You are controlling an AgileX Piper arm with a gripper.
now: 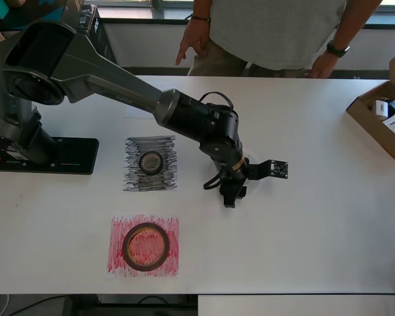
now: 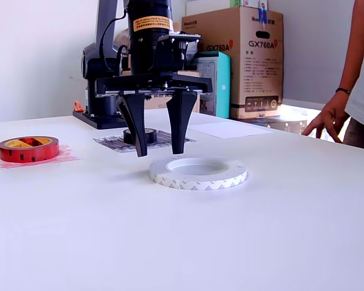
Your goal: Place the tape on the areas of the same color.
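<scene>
- Hand (image 2: 158, 151) spread wide, empty, fingers pointing down just above the worktop (image 2: 279, 230).
- White tape roll (image 2: 198, 173) flat on bare worktop just beside the fingertips, not touching.
- Beyond the hand in the exterior view: black tape roll (image 1: 151, 162) on the black patch (image 1: 133, 178).
- Red tape roll (image 1: 145, 246) on the red patch (image 1: 117, 263), well apart from the hand.

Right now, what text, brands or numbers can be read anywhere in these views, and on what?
"GX760A": on the brown cardboard box behind the arm, printed on two faces, exterior view.
Small print lower on that box: too small to read.
Yellow label on the arm above the open claw: text blurred.
Packets in the open carton, overhead view: unreadable.
</scene>
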